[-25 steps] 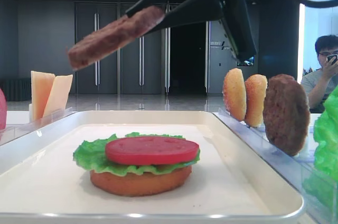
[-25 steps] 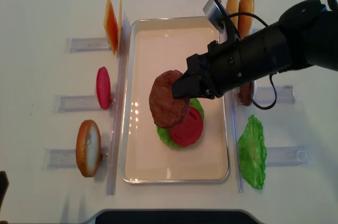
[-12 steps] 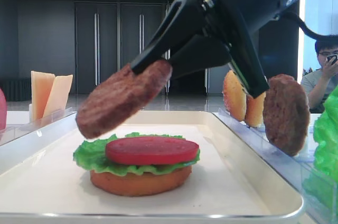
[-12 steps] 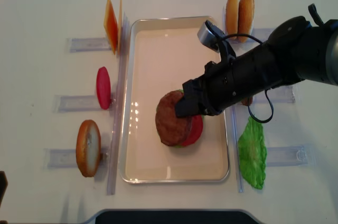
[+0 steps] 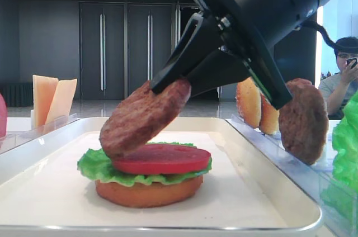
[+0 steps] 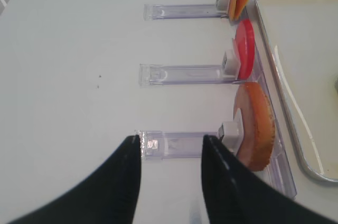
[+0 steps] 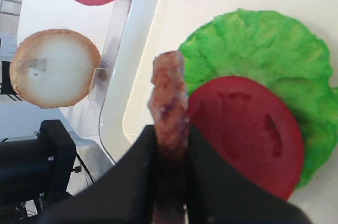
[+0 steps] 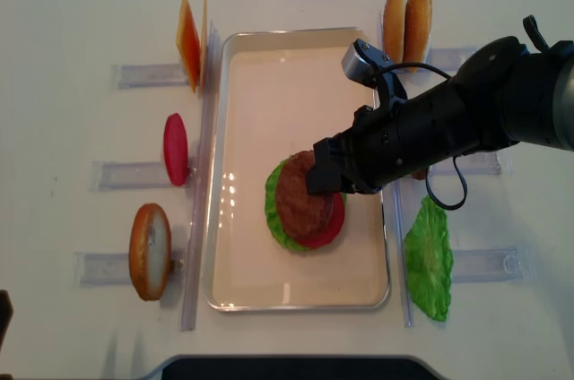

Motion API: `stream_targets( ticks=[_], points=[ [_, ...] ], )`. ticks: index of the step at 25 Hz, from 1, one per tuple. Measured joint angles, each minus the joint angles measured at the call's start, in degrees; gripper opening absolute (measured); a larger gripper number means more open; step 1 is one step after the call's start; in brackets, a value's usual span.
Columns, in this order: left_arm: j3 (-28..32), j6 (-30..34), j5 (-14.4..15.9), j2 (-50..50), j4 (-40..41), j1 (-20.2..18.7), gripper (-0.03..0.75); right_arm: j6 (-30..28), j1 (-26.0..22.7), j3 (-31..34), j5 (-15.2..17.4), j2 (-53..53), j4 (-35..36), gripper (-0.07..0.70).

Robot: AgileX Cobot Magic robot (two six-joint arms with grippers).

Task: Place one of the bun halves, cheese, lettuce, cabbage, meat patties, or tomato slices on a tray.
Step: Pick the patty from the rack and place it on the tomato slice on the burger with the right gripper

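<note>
right arm (image 8: 466,120): black, bulky | black cable loop | silver wrist camera (image 8: 356,59)

bare tray (image 8: 247,93) floor behind stack (image 8: 303,210); holders (image 8: 208,174) flanking both long sides

Four bun halves (image 8: 150,251), two meat patties (image 8: 302,194), tomato slices (image 8: 176,148), lettuce (image 8: 429,260), cheese (image 8: 187,43); one tray (image 8: 235,290).

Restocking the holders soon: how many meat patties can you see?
2: one meat patty in the right gripper over the tomato slice, another in the right-hand holder.
</note>
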Motion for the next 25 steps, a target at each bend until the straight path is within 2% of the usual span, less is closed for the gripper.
stream_targets(
  ticks=[7,17,25],
  points=[
    [0.0,0.0,0.0,0.0,0.0,0.0,0.293,0.0,0.0,0.0,-1.3,0.0,0.0,0.124],
    [0.0,0.0,0.0,0.0,0.0,0.0,0.293,1.3,1.4,0.0,-1.2,0.0,1.6,0.124],
    [0.0,0.0,0.0,0.0,0.0,0.0,0.293,0.9,3.3,0.0,-4.3,0.0,2.7,0.124]
  ],
)
